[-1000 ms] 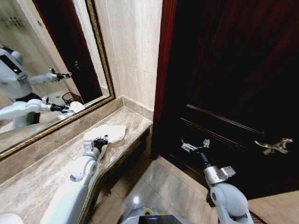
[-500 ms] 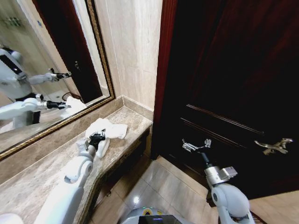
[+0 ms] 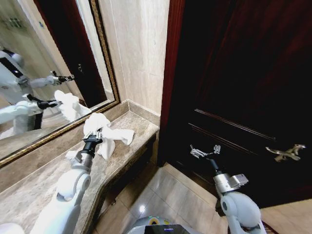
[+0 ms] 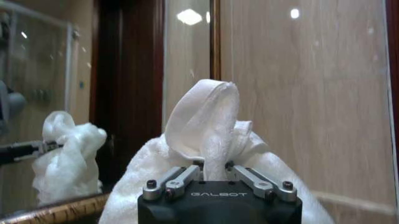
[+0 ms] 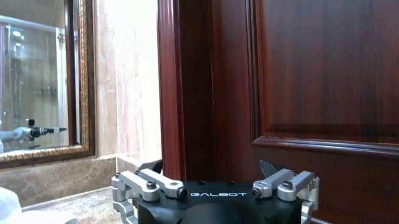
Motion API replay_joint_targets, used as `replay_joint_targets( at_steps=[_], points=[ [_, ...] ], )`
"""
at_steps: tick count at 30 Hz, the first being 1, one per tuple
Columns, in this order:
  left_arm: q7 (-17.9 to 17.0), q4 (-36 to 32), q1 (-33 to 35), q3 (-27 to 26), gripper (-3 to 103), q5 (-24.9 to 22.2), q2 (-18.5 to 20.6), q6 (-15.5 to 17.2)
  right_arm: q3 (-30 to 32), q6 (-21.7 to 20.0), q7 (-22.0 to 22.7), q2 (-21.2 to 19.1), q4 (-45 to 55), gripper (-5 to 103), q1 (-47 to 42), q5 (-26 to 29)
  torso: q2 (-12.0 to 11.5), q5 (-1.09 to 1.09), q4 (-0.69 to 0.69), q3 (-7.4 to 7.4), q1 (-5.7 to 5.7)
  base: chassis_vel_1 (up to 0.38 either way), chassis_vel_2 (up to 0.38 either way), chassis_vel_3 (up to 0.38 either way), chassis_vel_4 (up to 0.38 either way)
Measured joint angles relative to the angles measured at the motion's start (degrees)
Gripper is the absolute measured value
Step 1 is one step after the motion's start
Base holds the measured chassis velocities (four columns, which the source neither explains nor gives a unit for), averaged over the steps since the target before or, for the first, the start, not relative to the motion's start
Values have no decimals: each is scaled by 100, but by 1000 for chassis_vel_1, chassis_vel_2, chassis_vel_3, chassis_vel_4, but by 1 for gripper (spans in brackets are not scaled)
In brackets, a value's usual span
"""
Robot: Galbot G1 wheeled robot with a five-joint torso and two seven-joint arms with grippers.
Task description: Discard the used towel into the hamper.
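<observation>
Since a second earlier, the left gripper [image 3: 97, 134] had risen from the counter [image 3: 44, 180] with the towel [image 3: 105, 131] bunched in it: what had lain flat near the counter's far end now hung in folds, its upper part lifted clear in front of the mirror [image 3: 48, 73] and one trailing corner draped toward the stone, though whether that corner touched the surface could not be told. In the left wrist view the jaws were clamped together on a pinch of the white cloth [image 4: 209, 140], which stood up in a loose peak above the fingers [image 4: 181, 179] and spilled down either side.

The right gripper [image 3: 204, 152] hung well apart from this, low in front of the dark wooden door [image 3: 243, 73], its jaws spread and holding nothing.

The towel looked light, soft and limp, with a nubbly pile that should not slide easily from metal jaws. A pinch in the bunched middle, as held here, seemed a fair place to take it, but the hanging ends would likely swing and could catch on the counter edge during carrying. No hamper was identifiable, so the drop seemed some way off.
</observation>
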Motion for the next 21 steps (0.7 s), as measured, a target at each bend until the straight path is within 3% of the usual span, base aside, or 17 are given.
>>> replay_joint_targets(
  at_steps=[6,12,21],
  points=[
    [-111,-359,312,-73,11,332,-253,-319,90,-111,31,-67,135,100,-100,157,0,1,0,0,0,0,0,0,0],
    [-180,-827,624,-108,11,664,-417,-282,225,-443,183,-254,435,100,-278,360,0,1,1,0,-1,0,0,0,0],
    [-253,-934,634,-135,11,651,-401,-141,258,-835,396,-365,807,100,-354,357,0,0,0,0,0,0,0,0,0]
  ],
)
